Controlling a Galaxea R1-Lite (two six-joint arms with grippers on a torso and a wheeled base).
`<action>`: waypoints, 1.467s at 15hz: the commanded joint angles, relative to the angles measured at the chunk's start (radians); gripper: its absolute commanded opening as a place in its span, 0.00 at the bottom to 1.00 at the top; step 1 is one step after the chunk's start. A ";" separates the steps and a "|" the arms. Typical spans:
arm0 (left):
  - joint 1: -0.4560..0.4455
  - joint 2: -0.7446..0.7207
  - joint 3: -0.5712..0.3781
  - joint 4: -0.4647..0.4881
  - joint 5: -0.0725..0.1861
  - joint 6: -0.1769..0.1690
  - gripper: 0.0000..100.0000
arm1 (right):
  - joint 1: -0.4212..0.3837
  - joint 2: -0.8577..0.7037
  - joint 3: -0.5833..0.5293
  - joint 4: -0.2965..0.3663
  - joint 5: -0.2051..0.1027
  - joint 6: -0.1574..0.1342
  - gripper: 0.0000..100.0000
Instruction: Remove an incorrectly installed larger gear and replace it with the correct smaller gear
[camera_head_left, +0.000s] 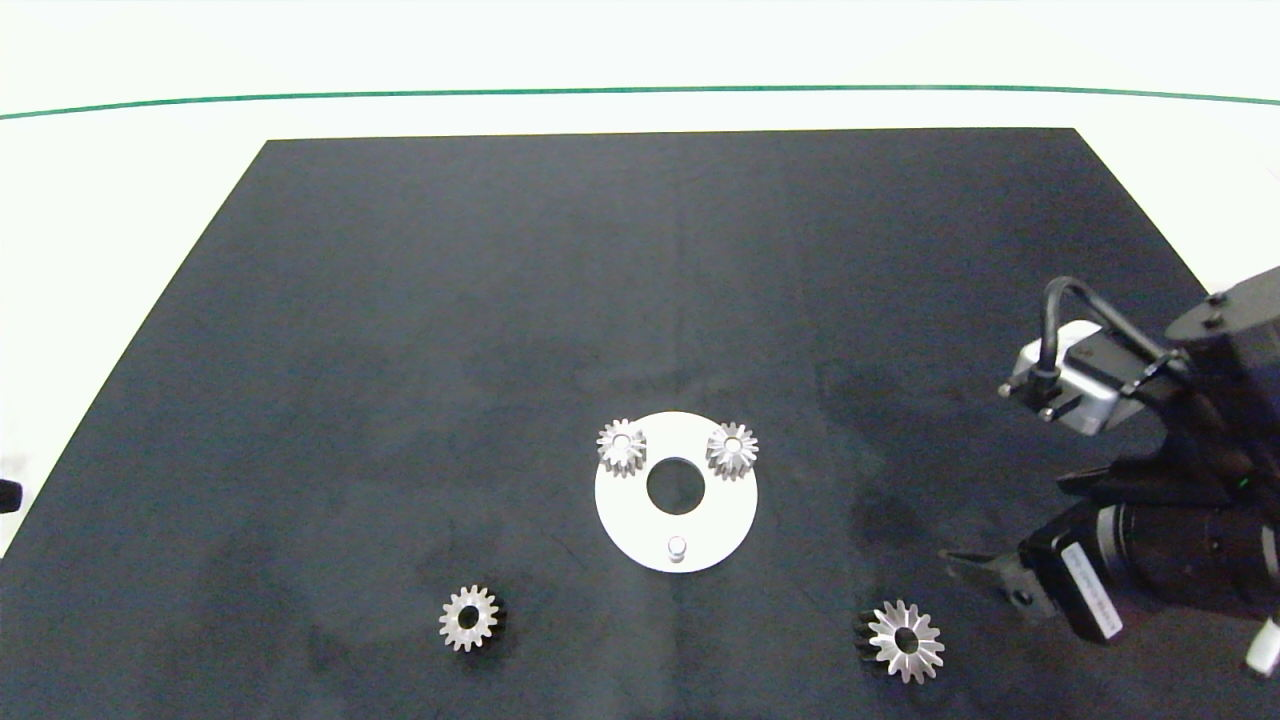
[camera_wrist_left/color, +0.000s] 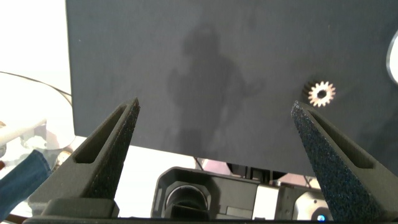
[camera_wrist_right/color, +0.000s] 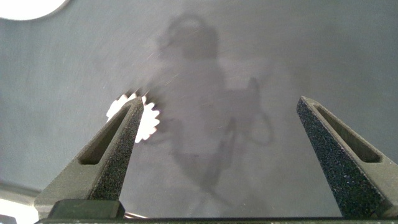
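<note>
— Head view first: where are the gears?
— Nearest me, the larger gear (camera_head_left: 905, 641) lies on the black mat (camera_head_left: 400, 350), just beside my right hand (camera_wrist_right/color: 217, 155), spread wide, empty. The smaller gear (camera_head_left: 468, 618) lies leftward; my left hand (camera_wrist_left/color: 214, 155) gapes empty. Farther, the white disc (camera_head_left: 720, 520) carries two gears (camera_head_left: 622, 447).

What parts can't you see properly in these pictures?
- Big star-like silver gear: right wrist view, partly behind the open right pincer's finger.
- Left pincer: outside the head view's left edge.
- White round plate: cut off by the right wrist view's edge.
- Small silver peg on the plate: too small for detail, head view.
</note>
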 joint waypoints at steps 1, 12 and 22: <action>-0.030 0.028 0.022 0.007 -0.001 -0.001 1.00 | -0.085 -0.042 -0.115 0.099 -0.001 0.028 1.00; -0.332 0.189 0.144 -0.116 0.021 -0.191 1.00 | -0.097 0.004 -0.341 0.309 0.004 0.218 1.00; -0.633 0.271 0.381 -0.380 0.147 -0.308 1.00 | -0.089 -0.004 -0.335 0.309 0.007 0.219 1.00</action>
